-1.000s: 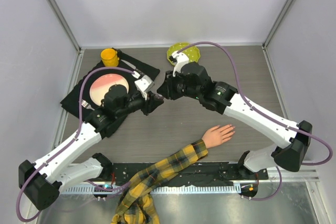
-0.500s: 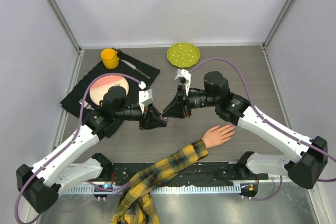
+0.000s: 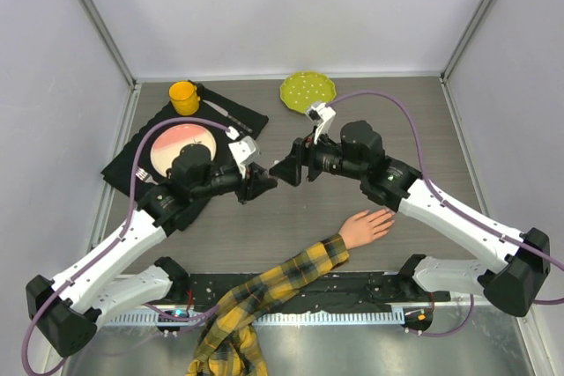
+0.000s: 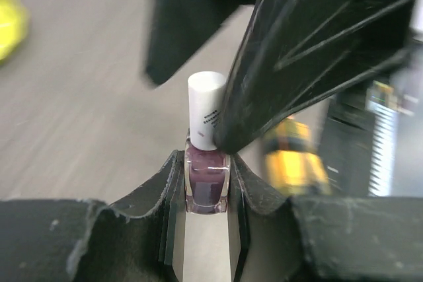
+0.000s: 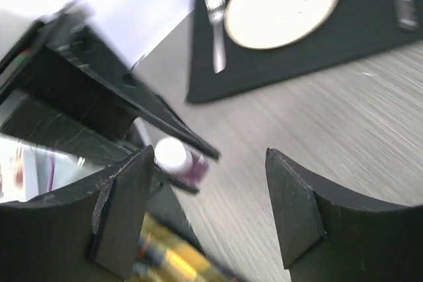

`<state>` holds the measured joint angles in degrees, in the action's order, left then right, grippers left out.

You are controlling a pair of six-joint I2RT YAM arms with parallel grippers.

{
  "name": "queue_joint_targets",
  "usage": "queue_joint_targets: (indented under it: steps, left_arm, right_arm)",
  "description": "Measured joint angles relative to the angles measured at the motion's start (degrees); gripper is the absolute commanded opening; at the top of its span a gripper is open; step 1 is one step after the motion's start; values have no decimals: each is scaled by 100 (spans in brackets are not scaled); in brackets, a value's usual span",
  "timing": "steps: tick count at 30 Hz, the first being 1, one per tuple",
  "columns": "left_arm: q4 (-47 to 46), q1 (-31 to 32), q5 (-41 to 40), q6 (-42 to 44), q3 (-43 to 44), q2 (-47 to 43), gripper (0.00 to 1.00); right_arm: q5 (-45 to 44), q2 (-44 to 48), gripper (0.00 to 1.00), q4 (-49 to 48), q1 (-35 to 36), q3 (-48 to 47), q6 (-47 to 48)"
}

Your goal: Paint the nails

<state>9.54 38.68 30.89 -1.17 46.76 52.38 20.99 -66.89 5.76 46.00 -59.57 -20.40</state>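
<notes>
Right end effector (image 5: 206, 158): fingers parted since a second ago, now wide apart and empty, close at the white cap (image 4: 206, 109) of the polish bottle (image 4: 207, 179). Left end effector (image 3: 262, 185): clamped on that purple bottle, cap end outward. Nails (image 3: 388, 215): on mannequin hand (image 3: 361, 228), lying flat on bench (image 3: 397, 121) near its front edge, right of centre, well apart from both end effectors; too small to make out.
</notes>
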Motion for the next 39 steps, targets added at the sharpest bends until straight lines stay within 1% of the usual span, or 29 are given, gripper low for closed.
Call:
queue_joint_targets:
  steps: [4,6,7,8,13,14,18,25,27,28,30,31,36,37,39]
  left_arm:
    - [-146,-2,-946,20,-9,0,0]
    - [-269,-2,-1244,20,-48,-2,0]
    - [-319,-2,-1368,20,-74,-4,0]
    - [-356,-2,-1515,17,-103,-7,0]
    - [-369,-2,-1873,15,-136,-7,0]
    - [-367,-2,-1917,15,-136,-7,0]
    - [-367,0,-1982,15,-136,-4,0]
    - [-363,0,-1996,15,-136,-7,0]
    - [-363,0,-1996,15,-136,-7,0]
    - [-363,0,-1996,15,-136,-7,0]
    - [-339,0,-1991,17,-136,-4,0]
    - [-328,0,-1985,17,-136,-4,0]
    - [-291,-11,-1746,72,-136,-13,0]
    - [-267,-13,-1622,85,-136,-13,0]
    - [-234,-13,-1322,107,-136,-9,0]
  right_arm:
    - [-1106,-74,74,98,151,-59,-560]
    - [-1646,-214,70,317,343,-280,-688]
    - [-1878,-297,64,404,459,-420,-730]
    - [-2079,-382,63,498,562,-579,-758]
    - [-2830,-730,51,710,911,-1235,-820]
    - [-2942,-780,47,756,949,-1320,-822]
    - [-3246,-997,45,929,994,-1563,-824]
    - [-3370,-1338,42,1040,1010,-1720,-826]
    - [-3338,-1386,33,1047,1014,-1738,-824]
    - [-3307,-1397,19,1058,1014,-1738,-820]
    - [-3169,-1401,3,1027,1014,-1738,-826]
    - [-3174,-1401,1,1032,1016,-1740,-796]
    - [-2911,-1307,1,964,951,-1622,-597]
    - [-2763,-1239,1,929,905,-1543,-525]
    - [-2055,-1010,1,750,662,-1233,-310]
